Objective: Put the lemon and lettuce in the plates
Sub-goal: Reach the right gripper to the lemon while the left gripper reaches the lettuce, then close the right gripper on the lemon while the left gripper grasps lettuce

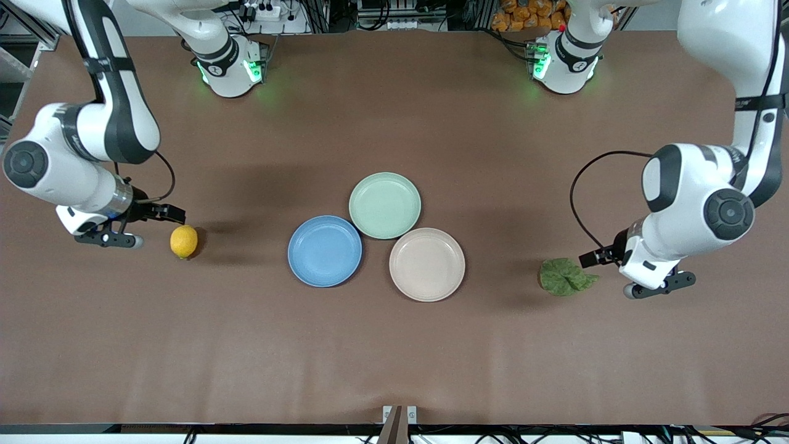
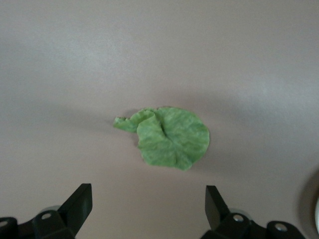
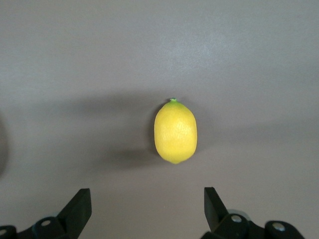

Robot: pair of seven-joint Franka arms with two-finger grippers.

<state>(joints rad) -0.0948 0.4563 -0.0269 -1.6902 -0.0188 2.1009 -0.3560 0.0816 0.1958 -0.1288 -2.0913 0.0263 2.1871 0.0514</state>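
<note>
The yellow lemon (image 1: 183,241) lies on the brown table toward the right arm's end; it also shows in the right wrist view (image 3: 175,131). My right gripper (image 1: 171,214) (image 3: 147,203) is open and empty, well above the lemon's level and apart from it. The crinkled green lettuce (image 1: 566,277) lies toward the left arm's end and shows in the left wrist view (image 2: 167,137). My left gripper (image 1: 590,258) (image 2: 148,200) is open and empty, well above the leaf's level without touching it. The blue plate (image 1: 325,251) and the beige plate (image 1: 426,264) sit empty mid-table.
A pale mint-green plate (image 1: 384,205) sits empty, touching both other plates and farther from the front camera than they are. The robot bases (image 1: 231,68) stand along the table's back edge. Bare brown table lies between each item and the plates.
</note>
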